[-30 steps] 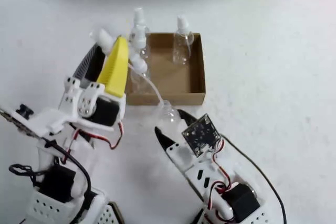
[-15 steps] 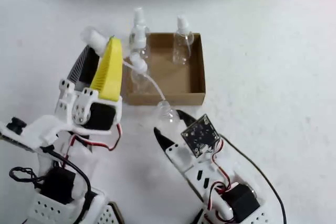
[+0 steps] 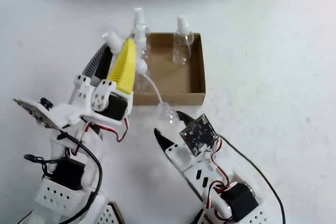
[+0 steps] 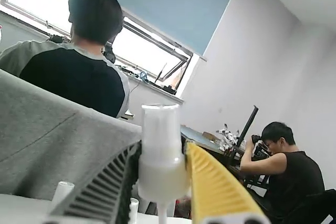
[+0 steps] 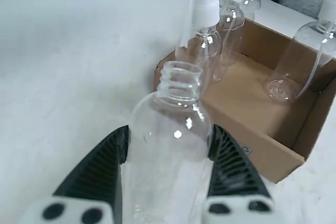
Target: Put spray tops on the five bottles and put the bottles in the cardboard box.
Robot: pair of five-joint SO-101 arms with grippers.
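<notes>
My left pincer [image 4: 161, 153] grips a spray top [image 4: 157, 124], my right pincer [image 5: 169, 136] clamps the open bottle [image 5: 167, 121] just before the cardboard box [image 3: 195, 97]; I fear the curved tube [image 3: 152, 85] snags the neck [image 5: 180, 80].

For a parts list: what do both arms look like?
White bodies, black servos, red and black cables. The left gripper has one yellow finger, one black ribbed; the right gripper has black fingers and a square circuit board.
</notes>
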